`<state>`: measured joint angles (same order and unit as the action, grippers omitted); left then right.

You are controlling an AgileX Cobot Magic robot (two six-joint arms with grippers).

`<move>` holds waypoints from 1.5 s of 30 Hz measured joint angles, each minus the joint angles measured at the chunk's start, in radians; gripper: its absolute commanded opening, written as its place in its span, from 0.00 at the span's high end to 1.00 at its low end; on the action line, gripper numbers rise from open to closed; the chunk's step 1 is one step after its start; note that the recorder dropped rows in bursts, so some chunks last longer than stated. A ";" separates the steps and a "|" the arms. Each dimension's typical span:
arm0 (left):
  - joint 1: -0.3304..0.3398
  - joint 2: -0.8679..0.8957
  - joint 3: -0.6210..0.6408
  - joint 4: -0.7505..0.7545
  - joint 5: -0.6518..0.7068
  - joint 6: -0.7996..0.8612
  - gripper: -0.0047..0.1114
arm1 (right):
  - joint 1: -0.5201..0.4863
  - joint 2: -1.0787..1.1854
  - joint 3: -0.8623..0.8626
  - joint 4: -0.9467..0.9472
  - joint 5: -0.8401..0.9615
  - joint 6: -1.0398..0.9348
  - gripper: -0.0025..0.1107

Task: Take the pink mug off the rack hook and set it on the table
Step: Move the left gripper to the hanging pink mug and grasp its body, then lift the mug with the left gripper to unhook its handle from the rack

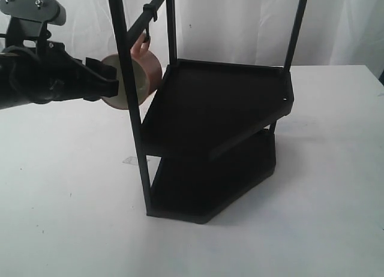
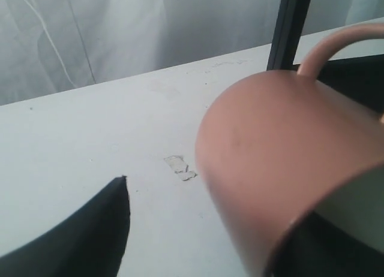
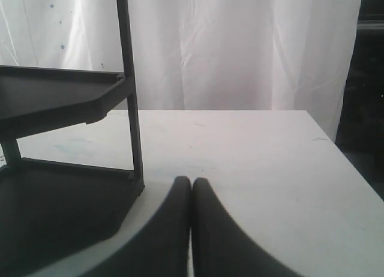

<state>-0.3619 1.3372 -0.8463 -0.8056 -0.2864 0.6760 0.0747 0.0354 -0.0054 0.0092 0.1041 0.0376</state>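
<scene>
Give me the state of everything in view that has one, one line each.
pink mug: on its side, handle up at the rack hook, off the table.
left gripper: jaws open, astride the mug's rim.
right gripper: jaws shut, empty.
rack: upright on the table.

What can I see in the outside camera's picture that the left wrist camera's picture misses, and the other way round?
Only the exterior view shows both shelves of the rack, the rack hook over the handle of the pink mug, and the left arm. Only the left wrist view shows bare table between one of the left fingers and the mug's outer wall. Both show the mug, the table and a rack post.
</scene>
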 measured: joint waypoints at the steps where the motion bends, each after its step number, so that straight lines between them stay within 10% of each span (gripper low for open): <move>1: 0.000 0.004 0.000 0.015 -0.004 -0.021 0.41 | 0.000 0.000 0.000 0.000 0.000 0.000 0.98; 16: -0.004 0.041 0.000 0.444 -0.095 -0.511 0.41 | 0.000 0.000 0.000 0.000 0.000 0.000 0.98; 36: -0.006 0.123 0.000 0.595 -0.217 -0.676 0.41 | 0.000 0.000 0.000 0.000 0.000 0.000 0.98; 45: -0.006 0.123 0.000 0.597 -0.214 -0.676 0.75 | 0.000 0.000 0.000 0.000 0.000 0.000 0.98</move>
<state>-0.3678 1.4603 -0.8463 -0.2088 -0.5004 0.0000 0.0747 0.0354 -0.0054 0.0092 0.1041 0.0376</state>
